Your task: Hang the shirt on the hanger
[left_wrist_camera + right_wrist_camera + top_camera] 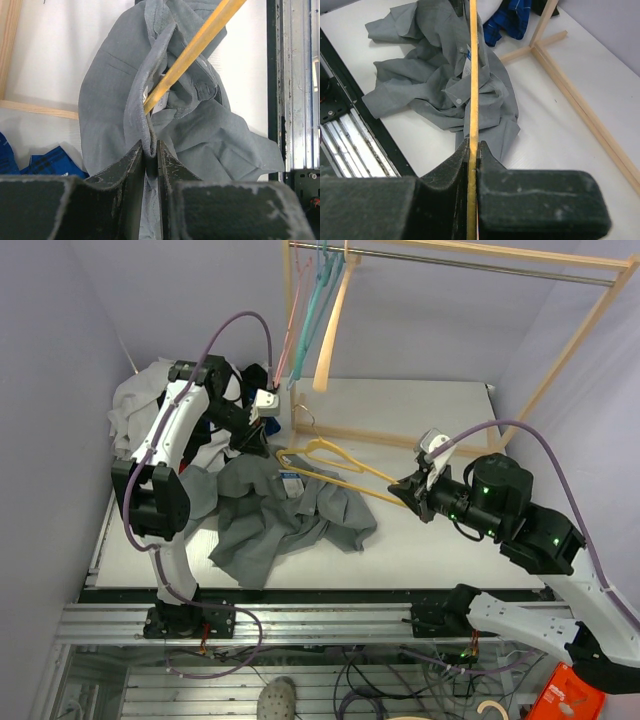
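Note:
The grey shirt (280, 515) lies crumpled on the white table, left of centre. My left gripper (262, 445) is shut on a fold of the shirt (150, 135) near its collar and holds that edge up. The yellow hanger (340, 468) hangs above the shirt, one end poking into the lifted fabric. My right gripper (405, 490) is shut on the hanger's bar (473, 90), which runs straight out over the shirt (435, 85). In the left wrist view the hanger (195, 47) slants into the shirt's opening.
A wooden rack (560, 360) stands at the back with pink, teal and cream hangers (318, 300) on its rail. Its base bar (580, 100) lies on the table behind the shirt. A pile of white and dark blue garments (150, 400) sits back left.

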